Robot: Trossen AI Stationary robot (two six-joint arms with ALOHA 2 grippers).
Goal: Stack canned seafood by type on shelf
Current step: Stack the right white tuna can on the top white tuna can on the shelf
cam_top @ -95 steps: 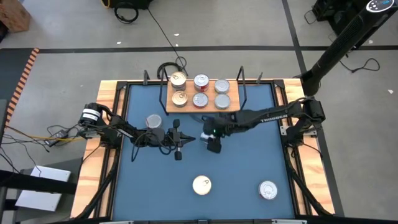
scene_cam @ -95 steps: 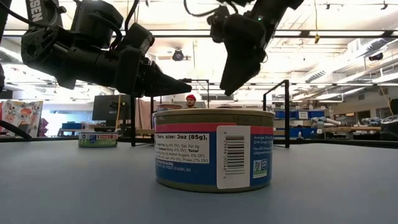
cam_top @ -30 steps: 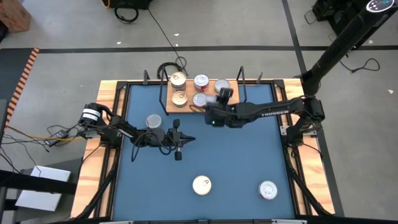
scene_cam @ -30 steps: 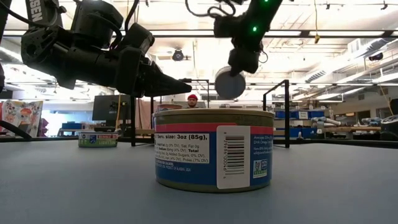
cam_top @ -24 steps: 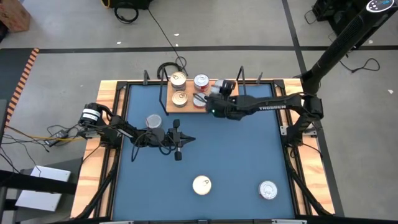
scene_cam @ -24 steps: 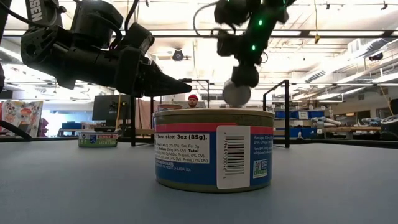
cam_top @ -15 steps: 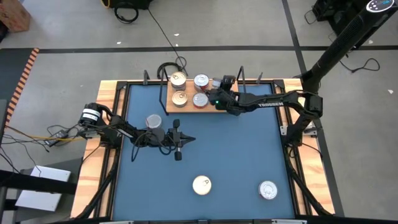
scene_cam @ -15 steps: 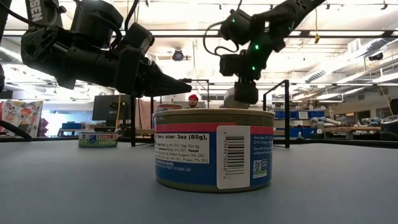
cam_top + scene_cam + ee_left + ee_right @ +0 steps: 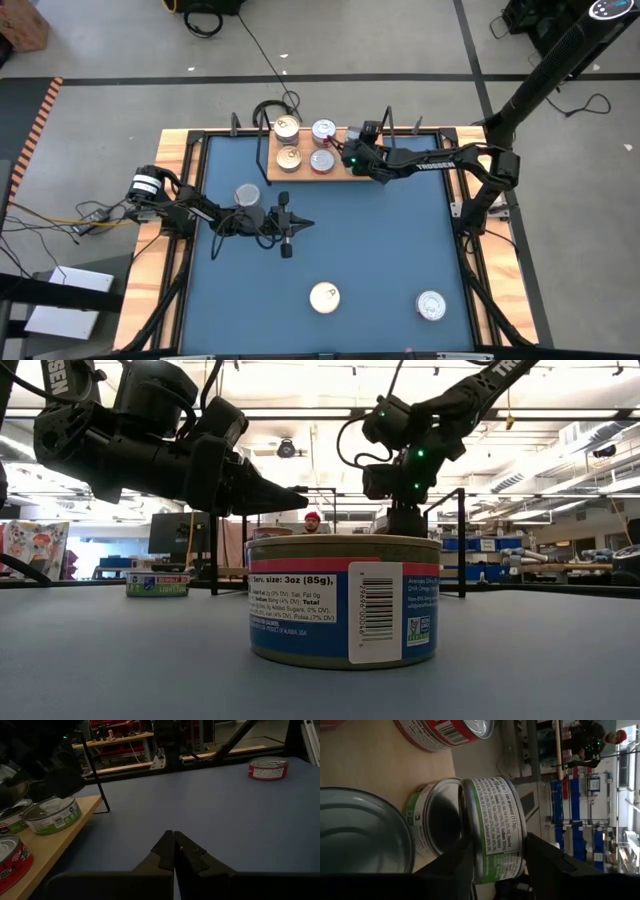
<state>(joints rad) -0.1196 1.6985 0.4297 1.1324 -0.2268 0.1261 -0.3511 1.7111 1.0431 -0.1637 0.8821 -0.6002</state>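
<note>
right end effector point(image 9: 362, 135) over the shelf point(image 9: 300, 177), fingers astride a green-label can point(image 9: 495, 827) set on its twin, likely pairing one type. left end effector point(image 9: 287, 226) pinched shut, empty, idle over the desk point(image 9: 380, 260). cans counted: four visible on shelf besides that pair; three loose on desk.

Right end effector point(image 9: 358, 146) reaches far forward, fingers parted around a load; left end effector point(image 9: 300, 223) hovers mid-bench, fingers together.
</note>
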